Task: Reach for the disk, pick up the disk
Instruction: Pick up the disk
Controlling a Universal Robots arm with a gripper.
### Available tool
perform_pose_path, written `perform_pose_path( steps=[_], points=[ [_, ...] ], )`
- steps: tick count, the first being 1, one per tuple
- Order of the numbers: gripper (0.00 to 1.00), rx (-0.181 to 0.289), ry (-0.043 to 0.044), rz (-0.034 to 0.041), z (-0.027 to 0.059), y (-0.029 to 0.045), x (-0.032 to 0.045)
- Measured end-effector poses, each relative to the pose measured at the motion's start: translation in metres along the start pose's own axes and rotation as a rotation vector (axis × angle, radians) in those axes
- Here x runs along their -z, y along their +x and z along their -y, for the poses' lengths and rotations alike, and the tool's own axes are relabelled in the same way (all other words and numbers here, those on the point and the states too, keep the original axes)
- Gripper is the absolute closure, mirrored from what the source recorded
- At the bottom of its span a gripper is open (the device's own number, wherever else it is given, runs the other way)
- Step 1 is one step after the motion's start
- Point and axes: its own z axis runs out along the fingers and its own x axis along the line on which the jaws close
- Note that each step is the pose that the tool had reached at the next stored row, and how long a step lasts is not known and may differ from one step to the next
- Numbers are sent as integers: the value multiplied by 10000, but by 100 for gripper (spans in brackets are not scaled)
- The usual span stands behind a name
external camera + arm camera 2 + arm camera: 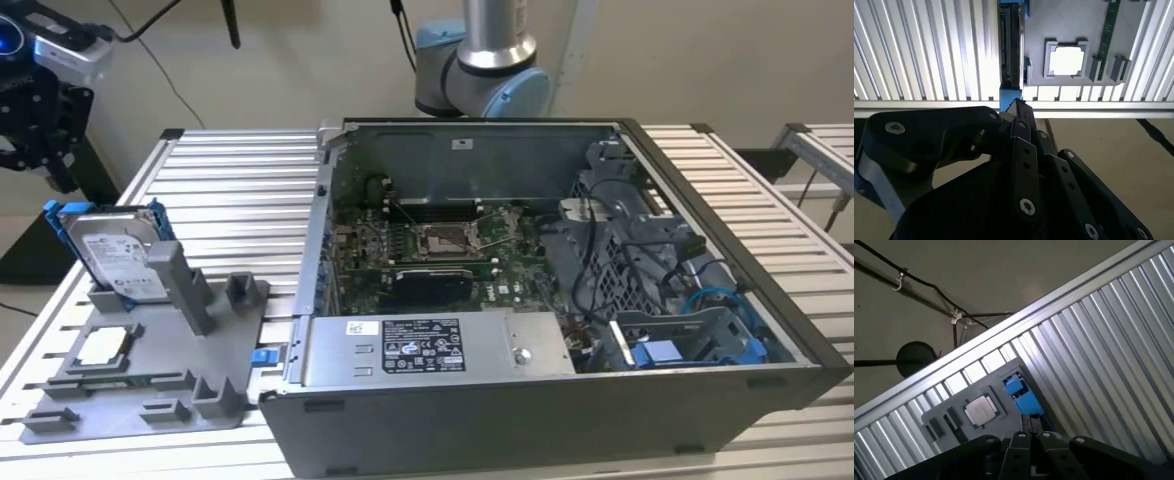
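Gripper hangs in the air at the exterior view's far left, above the edge of the slatted metal table. It has hold of nothing. It is closed.

The disk stands upright on its edge in a slot of the grey holder plate, label facing the camera, with the blue frame showing along its top and sides. It sits below the gripper and a little toward the exterior view's right — apart from it, no contact.

In the second wrist view the gripper points toward the disk, which is seen edge-on as a narrow dark strip with blue at both ends. In the first wrist view the blue top of the disk lies just beyond the gripper.

A small square silver chip lies flat in a pocket of the same plate, nearer the camera than the disk; it shows in both wrist views. A green memory stick stands in the plate beside the chip.

An open computer case takes up the middle of the table — circuit board exposed, grey labelled power box along its near wall. The arm's base rises behind the case.
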Motion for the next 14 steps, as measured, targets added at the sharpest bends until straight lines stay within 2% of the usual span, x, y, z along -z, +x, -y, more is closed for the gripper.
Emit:
perform_pose_path(
  steps=[14],
  points=[
    [100,2543,17,-98,1,0,-13]
  ],
)
